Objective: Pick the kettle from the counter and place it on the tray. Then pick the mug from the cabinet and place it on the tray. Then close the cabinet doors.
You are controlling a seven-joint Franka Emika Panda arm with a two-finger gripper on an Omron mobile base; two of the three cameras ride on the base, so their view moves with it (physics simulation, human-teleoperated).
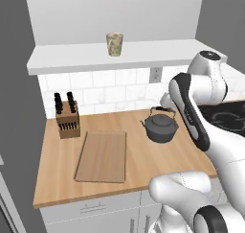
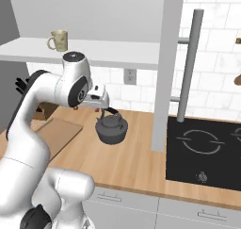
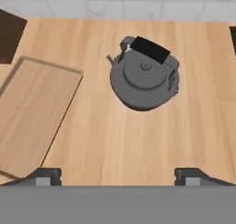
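To my left the tray (image 3: 34,114) lies bare; right of it the kettle (image 3: 144,80) sits upright on the counter (image 3: 138,140). It looks heavy, rigid cast iron, so I judge its arched black handle (image 3: 150,50) the best hold. My pincer (image 3: 118,176) hangs above, jaws released and holding nothing.

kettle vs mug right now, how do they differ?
The kettle is dark grey and squat; the mug is beige, mottled and upright. The kettle is larger. The kettle sits on the counter beside the tray; the mug stands on the cabinet shelf. Both are off the tray.
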